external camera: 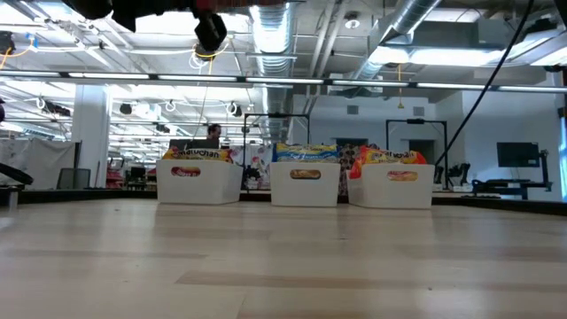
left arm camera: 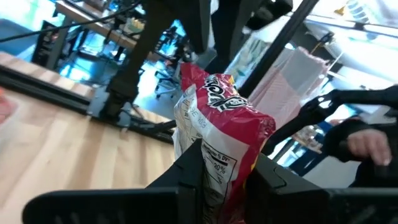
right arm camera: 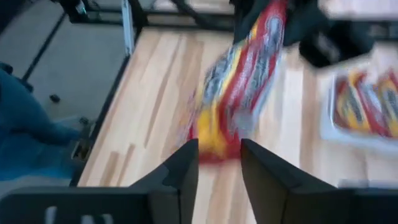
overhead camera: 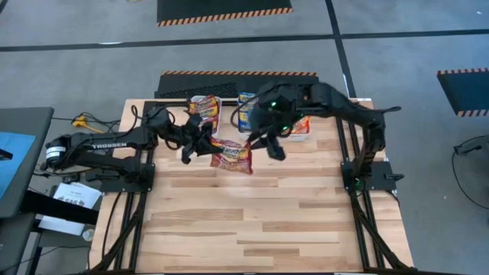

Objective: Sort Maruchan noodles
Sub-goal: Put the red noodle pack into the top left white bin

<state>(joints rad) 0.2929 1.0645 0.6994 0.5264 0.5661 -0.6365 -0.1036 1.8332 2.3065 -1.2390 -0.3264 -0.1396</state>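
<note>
A dark red Maruchan packet (overhead camera: 231, 156) with yellow print is off the table between my two grippers. My left gripper (overhead camera: 200, 143) is shut on its left end, and the left wrist view shows the packet (left arm camera: 217, 118) sticking out past the fingers. My right gripper (overhead camera: 269, 145) is open at the packet's right end. In the right wrist view the packet (right arm camera: 239, 93) lies straight ahead, its near end just before the open fingertips (right arm camera: 219, 149). The packet is out of the low view. My left gripper pinches the packet's end (left arm camera: 214, 165) between its two fingers, coming roughly level from the table's left. The packet reaches out beyond the fingertips toward my right gripper, lifted clear of the table. My right gripper has the packet's other end (right arm camera: 214, 140) at its fingertips; I cannot tell whether they touch it.
Three white bins stand in a row at the table's far edge: one with red packets (overhead camera: 205, 107), one with blue packets (overhead camera: 246, 108), one with orange packets (overhead camera: 299, 126). They also show in the low view (external camera: 199, 182) (external camera: 306, 183) (external camera: 390, 184). The near half of the table (overhead camera: 252, 229) is bare wood.
</note>
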